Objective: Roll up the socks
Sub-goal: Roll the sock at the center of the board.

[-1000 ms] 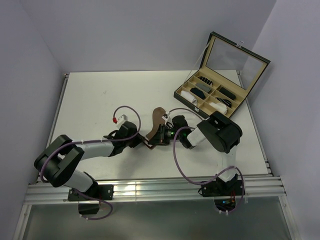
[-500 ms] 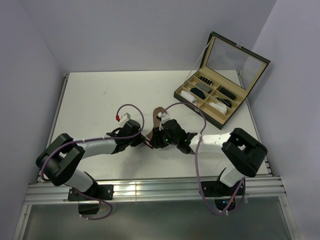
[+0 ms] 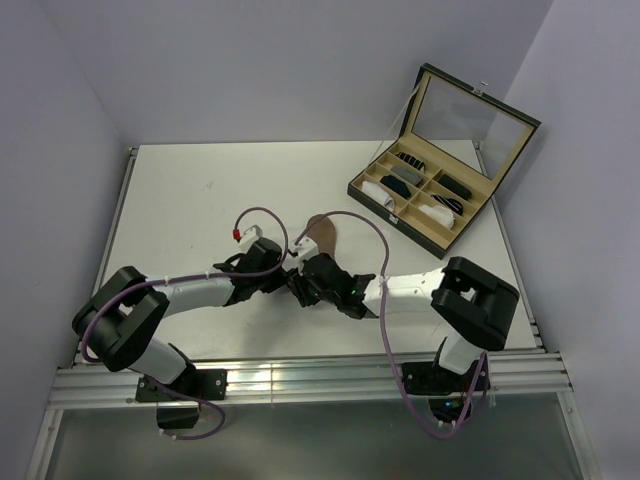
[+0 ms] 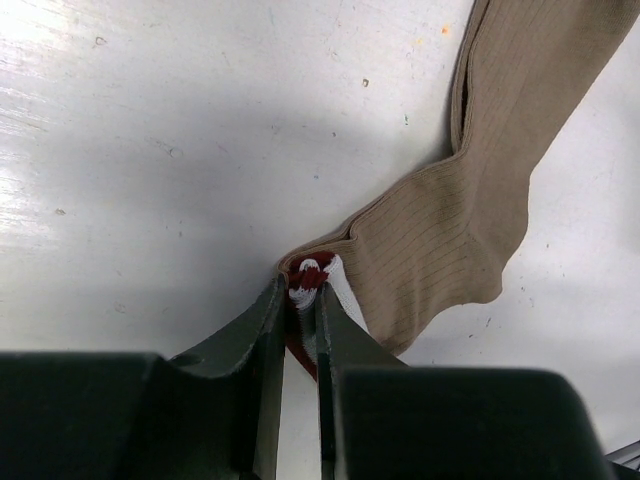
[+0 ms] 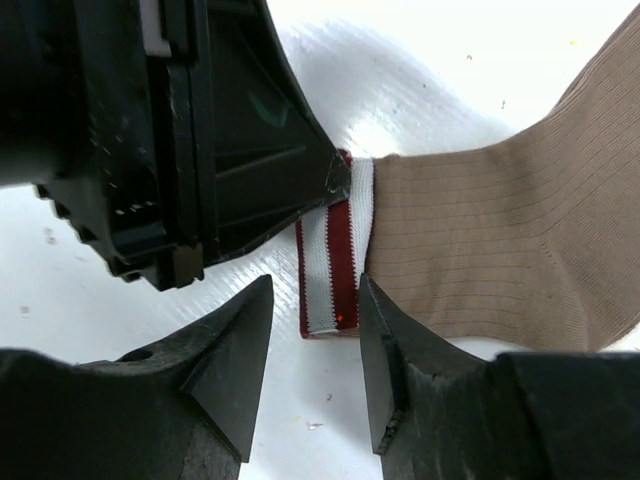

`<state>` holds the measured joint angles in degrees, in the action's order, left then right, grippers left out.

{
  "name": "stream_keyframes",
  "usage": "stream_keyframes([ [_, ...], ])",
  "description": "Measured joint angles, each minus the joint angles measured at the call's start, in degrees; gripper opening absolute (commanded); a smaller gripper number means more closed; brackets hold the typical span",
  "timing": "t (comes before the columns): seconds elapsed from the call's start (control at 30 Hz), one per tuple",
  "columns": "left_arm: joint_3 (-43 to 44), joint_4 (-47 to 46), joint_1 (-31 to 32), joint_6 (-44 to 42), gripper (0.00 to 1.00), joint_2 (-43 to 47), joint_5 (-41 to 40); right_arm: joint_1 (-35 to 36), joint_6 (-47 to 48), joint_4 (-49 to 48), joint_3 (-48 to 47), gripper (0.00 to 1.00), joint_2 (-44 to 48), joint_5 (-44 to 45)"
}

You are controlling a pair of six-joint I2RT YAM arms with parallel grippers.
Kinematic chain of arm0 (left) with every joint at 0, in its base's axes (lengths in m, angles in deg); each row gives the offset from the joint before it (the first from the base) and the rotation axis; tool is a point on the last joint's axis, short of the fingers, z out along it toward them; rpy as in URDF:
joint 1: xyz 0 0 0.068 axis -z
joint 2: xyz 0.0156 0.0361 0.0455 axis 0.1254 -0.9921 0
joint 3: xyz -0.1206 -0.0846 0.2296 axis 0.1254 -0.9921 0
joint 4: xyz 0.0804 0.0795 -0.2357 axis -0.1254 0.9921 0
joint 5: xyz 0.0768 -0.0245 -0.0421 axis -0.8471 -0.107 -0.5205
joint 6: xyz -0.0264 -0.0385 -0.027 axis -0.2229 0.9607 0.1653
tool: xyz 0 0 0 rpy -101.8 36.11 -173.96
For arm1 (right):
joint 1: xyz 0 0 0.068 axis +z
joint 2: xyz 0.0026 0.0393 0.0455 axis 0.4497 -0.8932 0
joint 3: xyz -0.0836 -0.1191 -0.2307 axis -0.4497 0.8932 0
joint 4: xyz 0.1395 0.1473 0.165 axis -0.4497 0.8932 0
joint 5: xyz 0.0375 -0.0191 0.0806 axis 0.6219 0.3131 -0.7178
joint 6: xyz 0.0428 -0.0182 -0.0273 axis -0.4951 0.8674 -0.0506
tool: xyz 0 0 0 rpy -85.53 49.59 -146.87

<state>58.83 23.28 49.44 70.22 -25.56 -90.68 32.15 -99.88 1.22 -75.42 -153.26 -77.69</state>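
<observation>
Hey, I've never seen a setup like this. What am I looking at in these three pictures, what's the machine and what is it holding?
It is a robot: a left arm and a right arm bolted to a white table, each ending in a two-finger gripper. The wide picture comes from a fixed camera above; the two close-ups come from a small camera on each wrist. On the table lies a tan sock with a red-and-white striped cuff, and at the far right an open box holding small sock rolls. The left gripper is pinched shut on the cuff. The right gripper is open, its fingers either side of the cuff, not yet closed.
</observation>
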Motion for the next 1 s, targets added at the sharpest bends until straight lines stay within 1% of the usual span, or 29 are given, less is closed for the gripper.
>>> stream_keyframes([
  [0.27,0.0,0.1,0.0,0.0,0.0,-0.1,0.0,1.7,1.8,0.5,-1.0,0.4,-2.0,3.1],
  [0.37,0.0,0.1,0.0,0.0,0.0,-0.1,0.0,2.9,2.3,1.1,-2.2,0.39,-3.5,4.7],
  [0.43,0.0,0.1,-0.1,0.1,0.0,-0.1,0.3,3.3,2.3,1.4,-2.6,0.35,-4.5,5.6],
  [0.47,0.0,0.1,-0.2,0.2,0.0,-0.1,0.4,3.5,2.2,1.5,-2.9,0.28,-5.0,6.2],
  [0.53,0.0,0.1,-0.3,0.3,0.0,-0.1,0.5,3.6,1.9,1.9,-3.5,0.18,-5.5,7.2],
  [0.57,0.0,0.1,-0.5,0.3,0.01,-0.1,0.5,3.6,1.8,2.0,-3.6,0.06,-5.7,7.5],
  [0.6,0.0,0.1,-0.5,0.3,0.03,-0.1,0.5,3.7,1.6,2.1,-3.8,0.01,-5.8,7.7],
  [0.67,0.0,0.1,-0.5,0.3,0.1,0.0,0.4,3.8,1.0,2.2,-3.9,0.0,-5.9,7.7],
  [0.7,-0.1,0.1,-0.5,0.4,0.16,0.1,0.2,3.7,1.0,2.2,-3.9,0.0,-5.9,7.5],
  [0.77,-0.6,0.1,-0.5,0.4,0.21,0.7,0.0,3.1,0.4,1.9,-3.8,0.0,-5.9,5.9],
  [0.8,-1.0,0.2,-0.5,0.4,0.28,1.2,-0.2,2.5,-0.1,1.6,-3.7,0.0,-5.8,4.2],
  [0.87,-1.5,1.0,-0.4,0.3,0.34,2.5,-0.5,0.5,-1.7,0.1,-2.6,0.0,-5.3,-0.5],
  [0.9,-1.6,1.5,-0.4,0.3,0.43,3.2,-0.5,-0.8,-2.6,-0.7,-2.0,0.0,-4.9,-3.1],
  [0.97,-1.6,1.9,-0.2,0.4,0.51,4.6,-0.5,-4.3,-5.0,-2.9,-0.4,0.0,-4.4,-9.6],
  [1.0,-1.7,2.0,-0.1,0.5,0.59,5.6,-0.5,-6.3,-6.5,-4.2,0.5,0.0,-4.4,-12.9],
])
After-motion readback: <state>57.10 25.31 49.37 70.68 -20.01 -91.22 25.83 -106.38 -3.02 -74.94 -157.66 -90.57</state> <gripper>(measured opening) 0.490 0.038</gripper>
